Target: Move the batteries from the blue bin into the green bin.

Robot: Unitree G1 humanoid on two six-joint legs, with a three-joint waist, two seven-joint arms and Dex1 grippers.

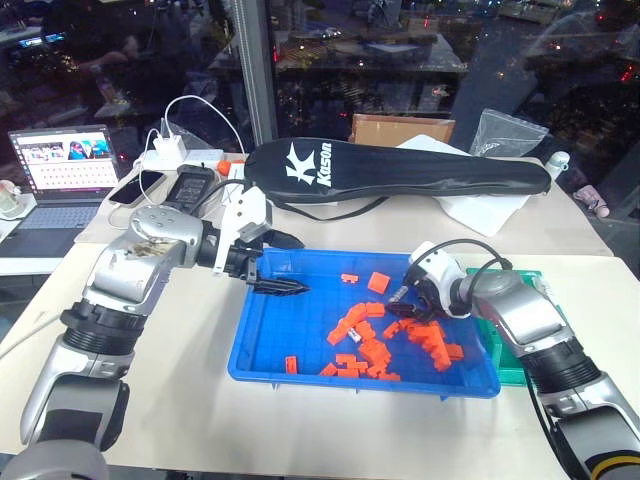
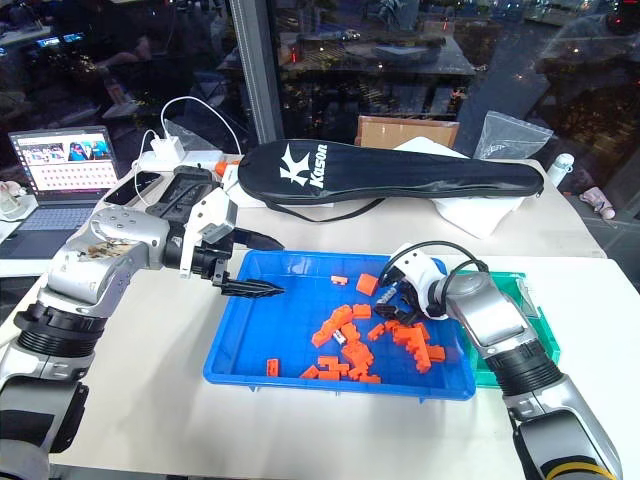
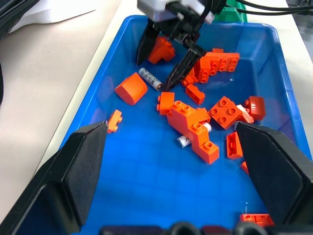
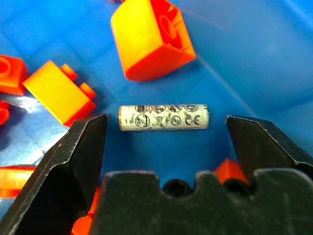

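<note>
Right gripper, jaws spread and empty, straddles a battery at centre frame on the blue bin floor; its long axis spans the gap fingertip to fingertip.

Both arms are wearing smooth silver-grey shells with black ribbed rings at the joints. The left arm's upper shell is looking scratched and worn, with dull patches. Near its wrist sits a white block, and past that a black part carrying the left gripper, whose two black fingers are thin and pointy. The right arm is showing a white round wrist piece with a black cable looping over it. The right gripper is black too. Up close, its fingers are looking like thick black wedges with a rough, dusty face, joined to a black base that may have two small round holes.
</note>
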